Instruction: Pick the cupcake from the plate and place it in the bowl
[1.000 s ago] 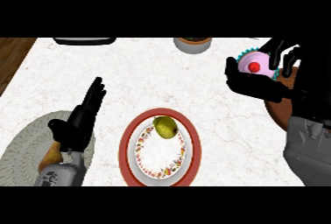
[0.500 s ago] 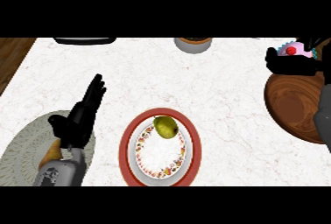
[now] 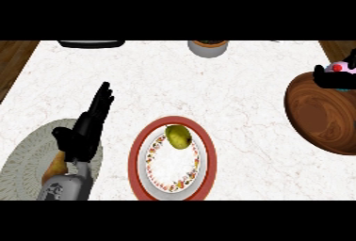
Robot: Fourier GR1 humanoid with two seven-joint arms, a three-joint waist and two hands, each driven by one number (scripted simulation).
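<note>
A cupcake (image 3: 343, 68) with pink frosting and a red cherry shows at the right edge, held over the far rim of the brown wooden bowl (image 3: 319, 113). My right hand (image 3: 328, 80) is curled round it, mostly cut off by the picture's edge. The red-rimmed plate (image 3: 136, 162) near the front holds only a yellow-green pear (image 3: 178, 136). My left hand (image 3: 89, 126) rests open at the left, fingers pointing up, apart from the plate.
A round grey mat (image 3: 24, 160) lies at the front left under my left forearm. A small grey pot (image 3: 208, 47) and a dark flat object (image 3: 90, 44) stand along the far edge. Brown wood borders the white marble counter (image 3: 208, 89) at both top corners.
My right hand has carried the cupcake further right and slightly down, now over the bowl and half out of view. The left hand and the plate have stayed put.
</note>
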